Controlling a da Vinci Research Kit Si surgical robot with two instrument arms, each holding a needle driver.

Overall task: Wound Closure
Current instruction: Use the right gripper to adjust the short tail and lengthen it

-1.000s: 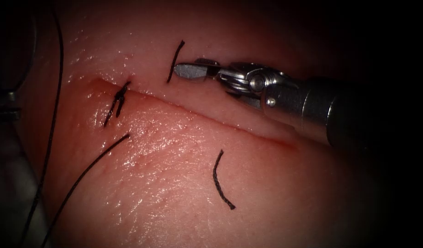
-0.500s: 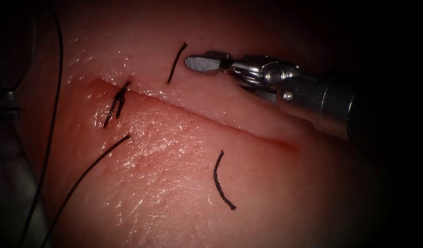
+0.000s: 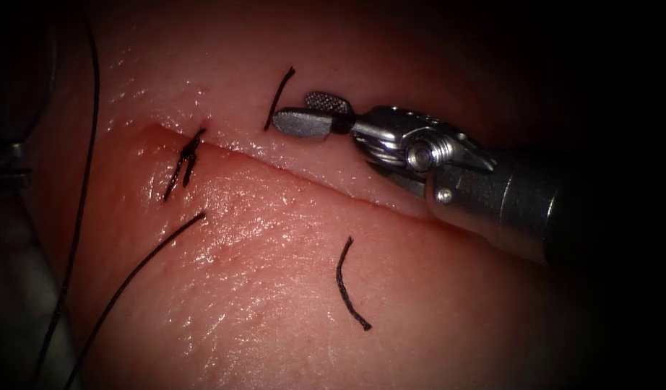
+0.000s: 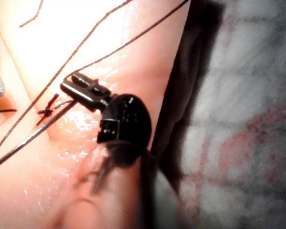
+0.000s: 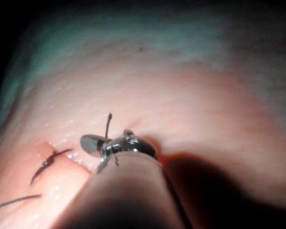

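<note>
The tissue (image 3: 275, 289) carries a slanting cut (image 3: 333, 191) with one tied knot (image 3: 187, 155) at its left end. My right tool (image 3: 298, 110) reaches in from the right over the cut's upper side, open and holding nothing. A short cut thread end (image 3: 279, 97) stands just at its tips, also seen as the thread end (image 5: 107, 124) beside the right tool (image 5: 96, 145). My left tool (image 4: 80, 87) sits dark near the knot (image 4: 47, 110), shut on the needle (image 4: 33, 136).
A long thread (image 3: 141, 267) runs from below the knot off the tissue's lower left. Another strand (image 3: 87, 159) hangs along the left edge. A loose curved thread piece (image 3: 345, 285) lies below the cut. Grey cloth (image 4: 248, 119) lies beside the tissue.
The right tool drew back to the right and up, then came back left and down to the short thread end. Its jaws have parted.
</note>
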